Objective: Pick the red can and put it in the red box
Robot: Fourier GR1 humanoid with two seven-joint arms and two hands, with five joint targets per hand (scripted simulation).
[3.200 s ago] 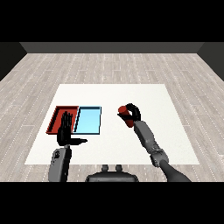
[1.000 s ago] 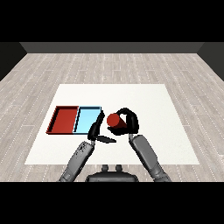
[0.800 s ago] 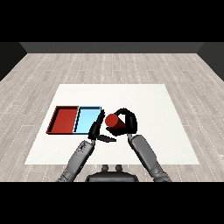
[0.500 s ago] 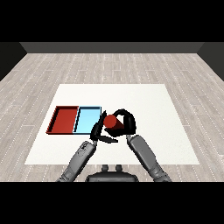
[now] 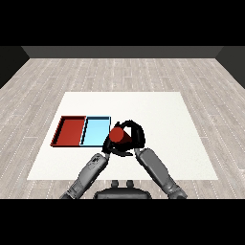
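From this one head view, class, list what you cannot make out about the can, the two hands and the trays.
1. Red can: its lower body is hidden by the right hand curled round it.
2. Left hand: it sits against the can; whether its fingers grip is hidden.
3. Whether the can touches the table: the hands cover its underside.
4. Light blue tray: its near right corner is hidden by the hands.
5. Red tray: wall height is unreadable.

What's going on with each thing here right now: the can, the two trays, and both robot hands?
red can: lifted, tilted, held between both hands, just right of the light blue tray.
right robot hand: curled round the can.
left robot hand: against the can's left side; its fingers are hard to make out.
red tray: nothing in it.
light blue tray: nothing in it.
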